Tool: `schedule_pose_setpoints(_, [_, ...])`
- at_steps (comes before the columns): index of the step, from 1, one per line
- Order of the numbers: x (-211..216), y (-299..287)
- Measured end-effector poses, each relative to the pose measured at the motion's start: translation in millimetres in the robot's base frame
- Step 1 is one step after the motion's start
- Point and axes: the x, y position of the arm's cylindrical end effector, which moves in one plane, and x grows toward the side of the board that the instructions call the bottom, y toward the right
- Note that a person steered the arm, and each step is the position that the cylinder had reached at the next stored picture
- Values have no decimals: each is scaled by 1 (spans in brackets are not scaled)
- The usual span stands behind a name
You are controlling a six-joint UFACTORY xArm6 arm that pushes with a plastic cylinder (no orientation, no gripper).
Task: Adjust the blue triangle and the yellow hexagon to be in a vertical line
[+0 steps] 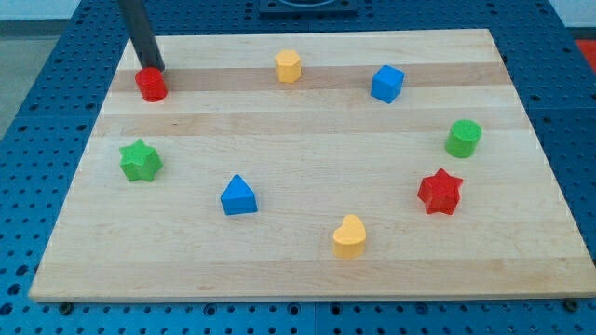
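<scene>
At the view's top left my tip (155, 68), a bare rod with nothing to clamp, touches the red block (151, 84), well apart from the blue triangle (238, 195) low and left of the yellow hexagon (288, 66), so they don't line up yet

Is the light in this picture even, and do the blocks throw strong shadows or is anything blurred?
In the camera view, the light is soft and even; the wooden board shows no strong glare. The blue triangle and yellow hexagon cast only faint, short shadows. Blocks look sharp. My tip sits at the red block; the rod's edges look slightly soft.
</scene>
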Motion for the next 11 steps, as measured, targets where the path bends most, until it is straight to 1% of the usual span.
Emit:
schedule_pose_setpoints(1, [32, 20])
schedule_pose_setpoints(2, [14, 39])
schedule_pose_setpoints(3, [40, 127])
schedule_pose_setpoints(4, [117, 164])
schedule_pose_setpoints(5, [163, 167])
schedule_pose_setpoints(7, [222, 165])
schedule_pose_setpoints(8, [206, 180])
schedule_pose_setpoints(9, [146, 200])
schedule_pose_setpoints(10, [77, 206])
schedule_pose_setpoints(11, [39, 266])
